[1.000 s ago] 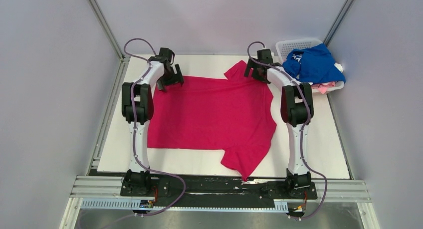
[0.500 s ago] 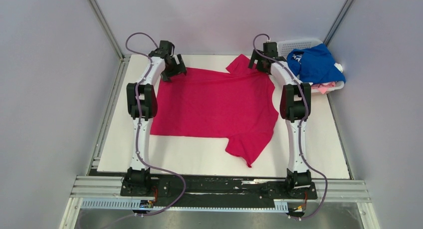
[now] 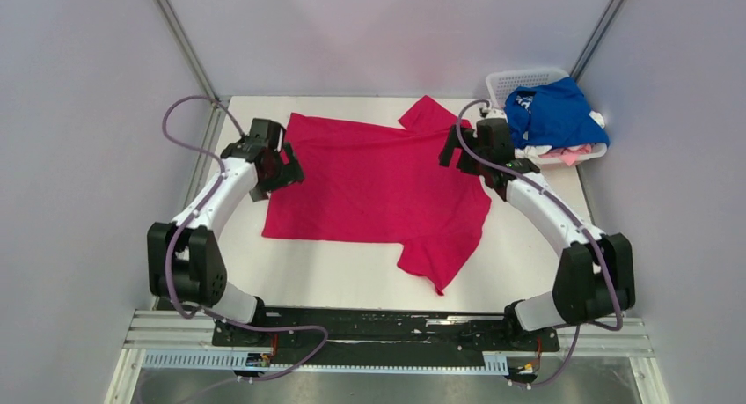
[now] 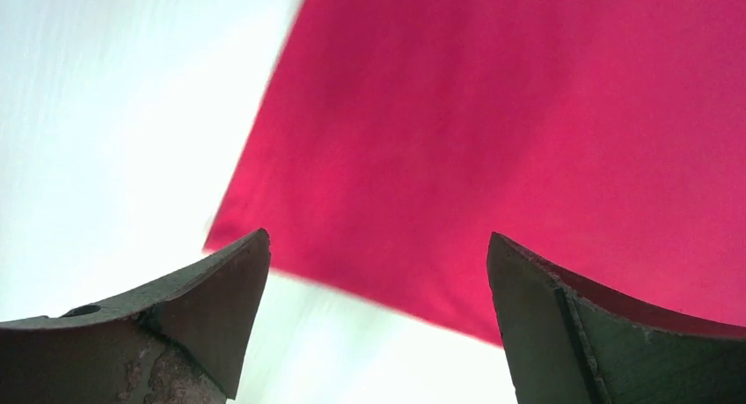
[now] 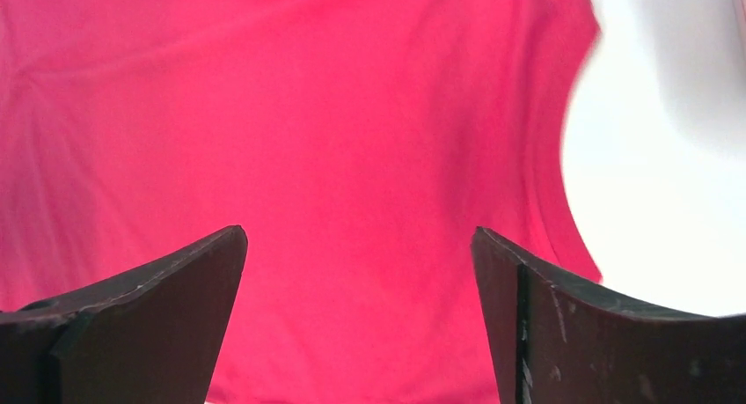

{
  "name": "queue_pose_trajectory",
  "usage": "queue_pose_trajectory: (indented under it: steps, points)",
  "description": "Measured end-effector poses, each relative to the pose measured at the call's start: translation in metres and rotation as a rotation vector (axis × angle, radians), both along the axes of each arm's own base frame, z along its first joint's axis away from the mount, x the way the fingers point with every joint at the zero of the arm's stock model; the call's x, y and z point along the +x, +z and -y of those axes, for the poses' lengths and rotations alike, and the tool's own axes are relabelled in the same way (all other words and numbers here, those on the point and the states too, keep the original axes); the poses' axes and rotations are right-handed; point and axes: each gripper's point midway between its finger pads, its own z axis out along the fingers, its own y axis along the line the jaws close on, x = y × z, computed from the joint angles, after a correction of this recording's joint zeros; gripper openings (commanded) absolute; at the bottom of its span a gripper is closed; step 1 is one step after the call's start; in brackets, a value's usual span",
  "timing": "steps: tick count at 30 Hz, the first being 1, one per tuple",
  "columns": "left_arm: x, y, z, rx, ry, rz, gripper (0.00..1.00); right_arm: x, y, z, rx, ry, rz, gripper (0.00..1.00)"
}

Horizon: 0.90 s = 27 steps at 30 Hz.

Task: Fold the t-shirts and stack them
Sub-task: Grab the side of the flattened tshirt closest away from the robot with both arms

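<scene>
A magenta-red t-shirt (image 3: 378,184) lies spread flat on the white table (image 3: 352,285), one sleeve pointing to the near edge and one to the far edge. My left gripper (image 3: 283,169) hovers open over the shirt's left edge; in its wrist view the left gripper (image 4: 378,237) has the cloth (image 4: 528,113) and its hem between the spread fingers (image 4: 211,307). My right gripper (image 3: 454,149) hangs open over the shirt's right side, and the right gripper (image 5: 359,231) has only red cloth (image 5: 308,113) below it. Neither holds anything.
A white lattice basket (image 3: 528,77) at the far right corner holds a royal blue shirt (image 3: 556,113) over white and pale pink cloth (image 3: 572,154). Grey walls close in the table on three sides. Both elbows stick out toward the side walls.
The shirt slid a little toward the far edge, then stayed put. Both grippers came back from its far corners toward the near side, and the elbows swung outward.
</scene>
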Motion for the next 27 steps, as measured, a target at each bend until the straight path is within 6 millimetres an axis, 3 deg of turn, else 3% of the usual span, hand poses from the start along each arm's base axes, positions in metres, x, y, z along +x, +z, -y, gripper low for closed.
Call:
queue_pose_trajectory:
  steps: [3, 7, 11, 23, 27]
  points:
    - [-0.046, -0.016, -0.018, 0.039, 0.093, -0.030, 1.00, -0.035, -0.020, 0.016, 0.024, -0.042, -0.028, 1.00]
    - [-0.104, -0.068, -0.036, 0.063, 0.219, -0.176, 0.99, -0.068, -0.057, 0.030, 0.025, -0.082, -0.107, 1.00]
    - [-0.139, -0.093, -0.048, 0.030, 0.346, -0.226, 0.97, -0.083, -0.066, 0.031, 0.032, -0.080, -0.125, 1.00]
    - [-0.113, -0.096, -0.050, -0.090, 0.541, -0.048, 0.70, -0.084, -0.066, 0.028, 0.048, -0.071, -0.126, 1.00]
    - [-0.109, -0.098, -0.050, -0.110, 0.575, -0.024, 0.65, -0.085, -0.068, 0.028, 0.047, -0.074, -0.137, 1.00]
